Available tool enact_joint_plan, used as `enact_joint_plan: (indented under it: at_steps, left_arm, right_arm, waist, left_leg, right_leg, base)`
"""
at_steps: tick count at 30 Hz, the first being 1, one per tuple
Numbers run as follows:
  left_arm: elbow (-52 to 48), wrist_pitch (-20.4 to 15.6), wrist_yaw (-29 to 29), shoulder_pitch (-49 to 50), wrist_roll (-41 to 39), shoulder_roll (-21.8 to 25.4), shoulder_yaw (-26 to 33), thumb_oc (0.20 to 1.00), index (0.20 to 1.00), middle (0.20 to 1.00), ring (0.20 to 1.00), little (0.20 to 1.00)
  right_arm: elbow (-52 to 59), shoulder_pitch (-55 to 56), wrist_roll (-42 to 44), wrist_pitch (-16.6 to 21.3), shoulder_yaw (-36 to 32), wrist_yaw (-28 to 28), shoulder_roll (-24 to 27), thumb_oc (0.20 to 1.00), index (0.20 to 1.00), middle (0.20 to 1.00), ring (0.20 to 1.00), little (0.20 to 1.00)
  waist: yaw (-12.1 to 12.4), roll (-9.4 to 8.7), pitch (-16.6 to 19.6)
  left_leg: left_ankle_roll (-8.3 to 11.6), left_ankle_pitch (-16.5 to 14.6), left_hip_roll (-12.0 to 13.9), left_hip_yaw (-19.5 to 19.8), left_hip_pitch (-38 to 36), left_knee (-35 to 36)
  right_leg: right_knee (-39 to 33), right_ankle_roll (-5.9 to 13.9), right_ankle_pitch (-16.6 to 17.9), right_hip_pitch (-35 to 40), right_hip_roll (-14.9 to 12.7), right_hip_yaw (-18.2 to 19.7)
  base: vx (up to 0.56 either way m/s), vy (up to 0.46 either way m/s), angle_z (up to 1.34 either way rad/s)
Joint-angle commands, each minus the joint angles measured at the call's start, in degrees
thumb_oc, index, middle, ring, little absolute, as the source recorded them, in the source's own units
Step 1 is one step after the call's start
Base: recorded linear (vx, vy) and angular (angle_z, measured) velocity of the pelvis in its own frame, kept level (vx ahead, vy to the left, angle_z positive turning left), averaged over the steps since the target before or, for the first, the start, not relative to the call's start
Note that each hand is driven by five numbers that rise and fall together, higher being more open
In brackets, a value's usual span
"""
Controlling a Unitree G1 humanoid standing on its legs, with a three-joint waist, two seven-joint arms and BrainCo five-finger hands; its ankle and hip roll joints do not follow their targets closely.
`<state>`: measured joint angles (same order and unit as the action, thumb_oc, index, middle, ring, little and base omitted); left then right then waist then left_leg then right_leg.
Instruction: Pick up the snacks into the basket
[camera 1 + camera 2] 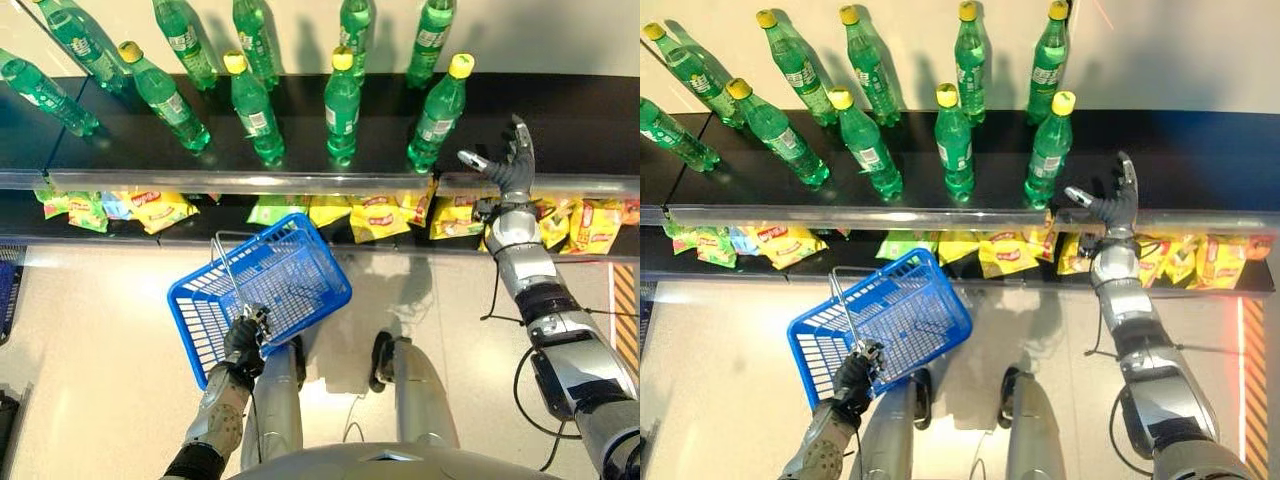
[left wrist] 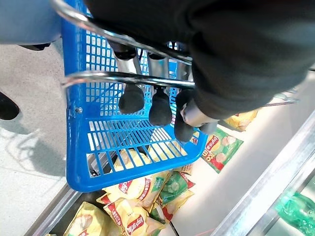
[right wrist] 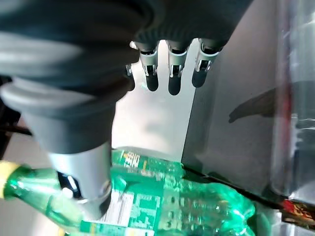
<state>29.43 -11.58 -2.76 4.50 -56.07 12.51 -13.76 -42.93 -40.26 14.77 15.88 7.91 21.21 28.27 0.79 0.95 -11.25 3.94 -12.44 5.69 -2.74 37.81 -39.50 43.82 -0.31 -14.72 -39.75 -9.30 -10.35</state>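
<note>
Yellow and green snack bags (image 1: 375, 215) lie in a row on the lower shelf, under the edge of the bottle shelf; they also show past the basket as snack bags (image 2: 133, 209). A blue mesh basket (image 1: 285, 265) hangs tilted in front of that shelf. My left hand (image 1: 243, 340) is shut on its wire handle (image 2: 123, 76), fingers (image 2: 160, 105) curled round it. I see nothing inside the basket. My right hand (image 1: 508, 165) is raised at the upper shelf's front edge, above the bags, open with straight fingers (image 3: 170, 73) and holding nothing.
Several green bottles with yellow caps stand on the dark upper shelf; the nearest bottle (image 1: 440, 110) is just left of my right hand and shows as a bottle (image 3: 172, 201) by the thumb. A clear rail (image 1: 300, 182) runs along that shelf's front edge. Pale floor lies below.
</note>
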Motion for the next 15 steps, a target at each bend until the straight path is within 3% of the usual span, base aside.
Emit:
enact_joint_plan:
  at_steps: [1, 9, 15]
  left_arm:
    - [-7.46, -2.06, -2.6, 1.52, -2.21, 1.0, -2.39, 0.2, 0.2, 0.2, 0.2, 0.2]
    - [-7.04, -1.85, -2.91, 1.84, -2.6, 1.04, -2.31, 0.2, 0.2, 0.2, 0.2, 0.2]
    - [-6.99, -1.79, -2.98, 1.51, -3.09, 1.66, -2.85, 0.2, 0.2, 0.2, 0.2, 0.2]
  right_arm:
    - [-3.53, -7.15, 2.51, 1.23, 3.35, -1.79, 2.91, 1.0, 1.0, 1.0, 1.0, 1.0]
    - [-5.02, -9.68, 2.43, 0.81, 4.93, -2.54, 2.62, 1.0, 1.0, 1.0, 1.0, 1.0]
    - [-12.61, -16.34, 4.15, 0.04, 7.79, -3.14, 2.49, 1.0, 1.0, 1.0, 1.0, 1.0]
  waist:
    - [0.51, 0.98, 1.63]
    - [0.64, 0.92, 1.87]
    - [1.33, 0.96, 1.65]
  left_leg:
    - [-5.38, -0.04, -3.15, -2.4, 0.26, 0.46]
    - [-5.46, 0.24, -3.26, -2.39, 0.79, 0.66]
    - [-5.52, 0.54, -3.41, -2.35, 1.37, 0.51]
  right_leg:
    - [-2.64, 2.8, 2.34, 2.03, 1.62, -0.81]
    - [-2.7, 2.9, 2.89, 1.48, 1.6, -0.84]
    - [-2.45, 2.95, 3.26, 0.88, 1.39, -1.0]
  base:
    - [0.0, 0.0, 0.0]
    - [0.0, 0.001, 0.01]
    - [0.0, 0.0, 0.0]
